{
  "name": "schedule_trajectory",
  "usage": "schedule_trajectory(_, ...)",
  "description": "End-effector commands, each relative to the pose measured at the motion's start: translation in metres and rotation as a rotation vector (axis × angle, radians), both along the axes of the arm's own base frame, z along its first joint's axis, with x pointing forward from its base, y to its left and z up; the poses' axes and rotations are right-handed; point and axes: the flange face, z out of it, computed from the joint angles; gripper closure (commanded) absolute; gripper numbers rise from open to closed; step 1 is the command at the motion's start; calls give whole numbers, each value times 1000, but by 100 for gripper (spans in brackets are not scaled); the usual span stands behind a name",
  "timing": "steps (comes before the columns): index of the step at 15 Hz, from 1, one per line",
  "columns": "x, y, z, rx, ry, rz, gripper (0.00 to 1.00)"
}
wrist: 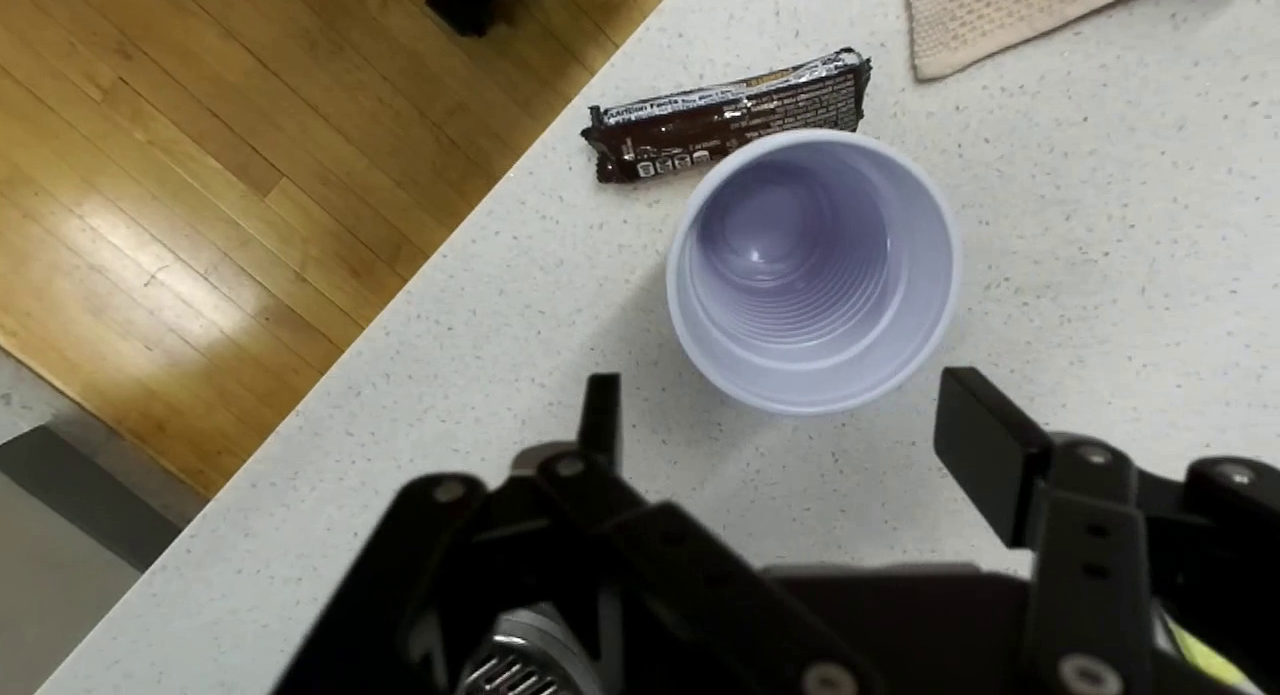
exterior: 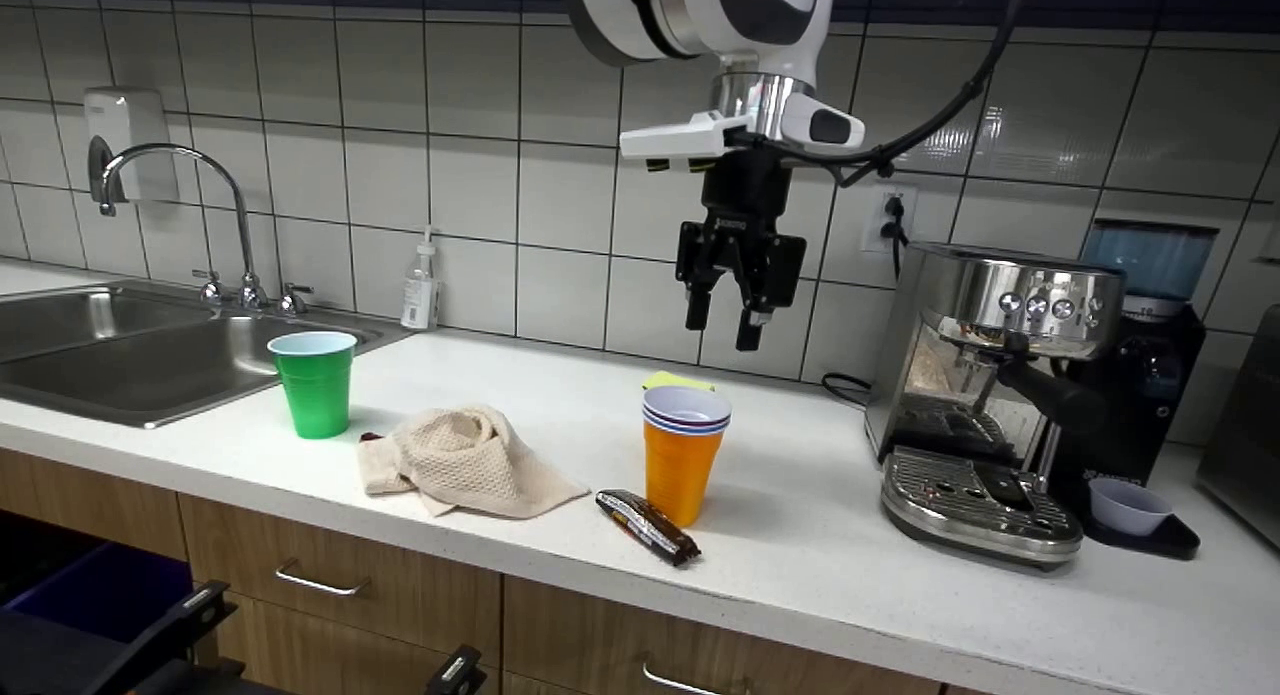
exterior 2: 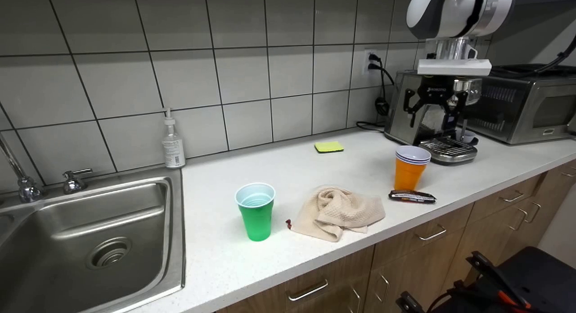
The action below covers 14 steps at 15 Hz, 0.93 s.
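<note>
Spread, with nothing between them, the jaws of the gripper [exterior: 722, 323] hang above the stack of orange cups [exterior: 684, 475]; lowering would seem best done upright and centred, so the stack isn't tipped. Below the jaws too, just beside the stack, a wrapped bar [exterior: 648, 527] lies near the front edge of the counter [exterior: 800, 545], so the safer room seems backward toward the tiled wall [exterior: 560, 285], between coffee machine [exterior: 975, 415] and cloth [exterior: 470, 465].

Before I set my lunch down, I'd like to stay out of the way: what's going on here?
A robot's gripper hangs open and empty above the counter, with the orange cup stack standing below it. A wrapped bar lies beside the stack's base. A crumpled beige cloth lies between the stack and a green cup, which stands near the sink.
</note>
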Motion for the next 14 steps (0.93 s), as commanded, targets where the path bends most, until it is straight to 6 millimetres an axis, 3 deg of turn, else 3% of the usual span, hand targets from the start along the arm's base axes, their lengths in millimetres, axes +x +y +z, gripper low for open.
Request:
schedule_trajectory(1,15,15,10,19,-10,61,0)
schedule_trajectory(6,38,57,18,31,-34,194,0)
schedule_trajectory(14,66,145,28,76,-68,441,0)
